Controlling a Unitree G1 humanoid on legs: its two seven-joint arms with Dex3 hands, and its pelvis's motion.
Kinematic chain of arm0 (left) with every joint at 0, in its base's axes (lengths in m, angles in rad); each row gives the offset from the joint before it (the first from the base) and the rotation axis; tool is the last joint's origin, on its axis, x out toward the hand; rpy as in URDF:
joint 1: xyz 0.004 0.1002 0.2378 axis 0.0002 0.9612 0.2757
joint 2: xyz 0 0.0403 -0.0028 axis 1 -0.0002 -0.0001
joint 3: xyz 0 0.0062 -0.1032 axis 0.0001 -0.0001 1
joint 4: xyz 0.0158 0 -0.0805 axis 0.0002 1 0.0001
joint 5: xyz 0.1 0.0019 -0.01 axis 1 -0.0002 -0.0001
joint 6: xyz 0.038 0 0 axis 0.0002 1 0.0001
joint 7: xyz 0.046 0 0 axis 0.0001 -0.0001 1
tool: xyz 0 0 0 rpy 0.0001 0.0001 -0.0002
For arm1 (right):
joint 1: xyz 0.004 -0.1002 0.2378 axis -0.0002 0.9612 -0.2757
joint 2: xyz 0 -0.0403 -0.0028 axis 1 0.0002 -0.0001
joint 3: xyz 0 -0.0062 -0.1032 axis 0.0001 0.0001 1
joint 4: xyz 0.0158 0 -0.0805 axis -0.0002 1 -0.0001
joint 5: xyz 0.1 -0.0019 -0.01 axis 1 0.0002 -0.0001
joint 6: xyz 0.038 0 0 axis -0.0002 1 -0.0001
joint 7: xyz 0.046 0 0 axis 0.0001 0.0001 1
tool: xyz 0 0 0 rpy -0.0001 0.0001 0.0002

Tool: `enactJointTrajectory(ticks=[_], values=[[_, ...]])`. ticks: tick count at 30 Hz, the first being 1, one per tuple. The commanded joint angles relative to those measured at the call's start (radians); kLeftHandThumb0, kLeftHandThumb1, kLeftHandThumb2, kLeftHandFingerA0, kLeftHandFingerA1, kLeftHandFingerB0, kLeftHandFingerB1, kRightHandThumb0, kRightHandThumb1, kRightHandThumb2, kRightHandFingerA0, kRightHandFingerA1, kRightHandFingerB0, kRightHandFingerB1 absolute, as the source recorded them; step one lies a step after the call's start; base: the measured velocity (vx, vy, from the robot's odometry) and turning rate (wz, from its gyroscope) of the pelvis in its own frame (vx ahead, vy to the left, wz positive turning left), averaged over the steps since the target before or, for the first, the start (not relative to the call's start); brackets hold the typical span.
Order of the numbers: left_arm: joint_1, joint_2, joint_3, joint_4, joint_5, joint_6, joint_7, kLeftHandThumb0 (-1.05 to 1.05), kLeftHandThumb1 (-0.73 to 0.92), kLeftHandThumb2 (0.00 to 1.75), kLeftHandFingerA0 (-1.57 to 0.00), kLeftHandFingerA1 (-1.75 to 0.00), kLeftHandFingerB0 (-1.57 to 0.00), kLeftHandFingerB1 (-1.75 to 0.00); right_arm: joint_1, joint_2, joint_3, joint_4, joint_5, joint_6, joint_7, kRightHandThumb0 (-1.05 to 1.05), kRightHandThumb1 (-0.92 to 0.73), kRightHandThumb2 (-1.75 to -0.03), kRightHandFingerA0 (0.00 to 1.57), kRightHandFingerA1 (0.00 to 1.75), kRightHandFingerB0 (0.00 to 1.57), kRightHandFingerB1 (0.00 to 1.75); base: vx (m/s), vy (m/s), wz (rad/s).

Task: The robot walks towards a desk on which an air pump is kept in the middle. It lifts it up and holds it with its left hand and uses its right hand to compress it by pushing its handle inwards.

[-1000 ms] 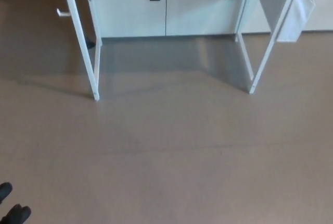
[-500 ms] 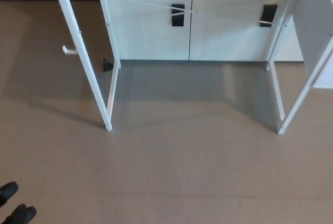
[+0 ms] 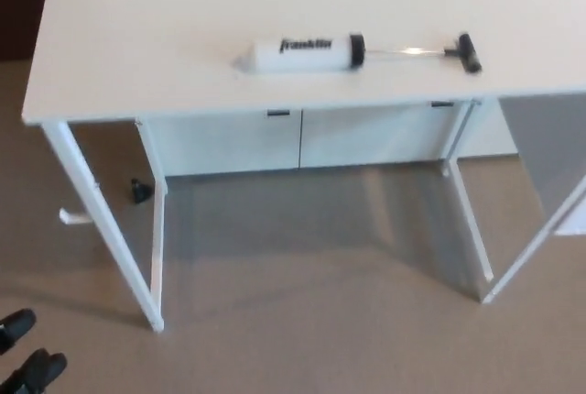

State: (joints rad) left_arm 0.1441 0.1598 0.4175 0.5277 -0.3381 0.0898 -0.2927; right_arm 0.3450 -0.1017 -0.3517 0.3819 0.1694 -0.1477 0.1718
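The air pump (image 3: 302, 53) lies on its side on the white desk (image 3: 137, 46), near the front edge. Its white barrel carries dark lettering and tapers to a nozzle on the left. A black collar (image 3: 356, 49) ends the barrel, and a thin rod runs out to the black T-handle (image 3: 469, 52) on the right. Only a dark bit of my left hand (image 3: 26, 353) shows in the bottom left corner, low over the floor and far from the pump. My right hand is out of the picture.
The desk stands on thin white legs (image 3: 110, 238) with brown floor (image 3: 302, 339) below. Behind it is a white cabinet (image 3: 293, 137). A small black object (image 3: 139, 192) sits on the floor by the left legs. A white panel (image 3: 549, 165) hangs at the right.
The whole picture has shifted: the camera now looks higher and closer, so the desk top and the pump have come into view. The left hand stays in its corner.
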Motion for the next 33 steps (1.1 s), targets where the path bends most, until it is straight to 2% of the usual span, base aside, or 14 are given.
enactJointTrajectory(ticks=[1,9,15,21,27,33], values=[[0.016,0.001,0.002,0.015,-0.005,-0.012,-0.001,-0.15,0.68,0.59,-0.68,-0.55,-0.59,-0.49,0.022,-0.004,-0.005,-0.020,0.009,-0.002,-0.013,-0.30,-0.64,-0.59,0.74,0.50,0.52,0.42,0.32,0.052,0.12],[0.035,0.002,-0.006,-0.002,0.001,-0.017,-0.005,-0.14,0.69,0.60,-0.66,-0.54,-0.57,-0.49,0.026,-0.009,-0.004,0.009,0.005,-0.027,-0.003,-0.32,-0.64,-0.58,0.74,0.50,0.52,0.42,0.34,-0.064,0.12],[0.040,-0.006,-0.017,-0.024,0.006,-0.007,0.004,-0.16,0.66,0.59,-0.73,-0.55,-0.62,-0.49,0.023,-0.016,0.002,0.030,-0.003,-0.045,-0.003,-0.28,-0.65,-0.59,0.78,0.53,0.54,0.42,0.32,-0.139,-0.04],[0.058,-0.011,-0.031,-0.068,0.003,0.016,0.002,-0.17,0.63,0.58,-0.74,-0.55,-0.63,-0.49,0.031,-0.010,0.003,0.021,0.002,-0.046,-0.005,-0.29,-0.65,-0.59,0.78,0.54,0.54,0.43,0.27,-0.085,-0.19],[0.085,-0.015,-0.061,-0.151,-0.003,0.047,-0.012,-0.20,0.64,0.58,-0.75,-0.54,-0.59,-0.47,0.011,-0.014,0.007,0.041,-0.001,-0.052,-0.010,-0.28,-0.66,-0.59,0.80,0.54,0.53,0.42,0.03,0.320,-0.05],[0.135,-0.024,-0.078,-0.243,-0.019,0.082,-0.013,-0.20,0.63,0.58,-0.74,-0.55,-0.59,-0.47,0.014,-0.014,0.007,0.040,0.002,-0.055,-0.005,-0.29,-0.65,-0.59,0.79,0.53,0.54,0.42,0.09,0.011,0.09]])
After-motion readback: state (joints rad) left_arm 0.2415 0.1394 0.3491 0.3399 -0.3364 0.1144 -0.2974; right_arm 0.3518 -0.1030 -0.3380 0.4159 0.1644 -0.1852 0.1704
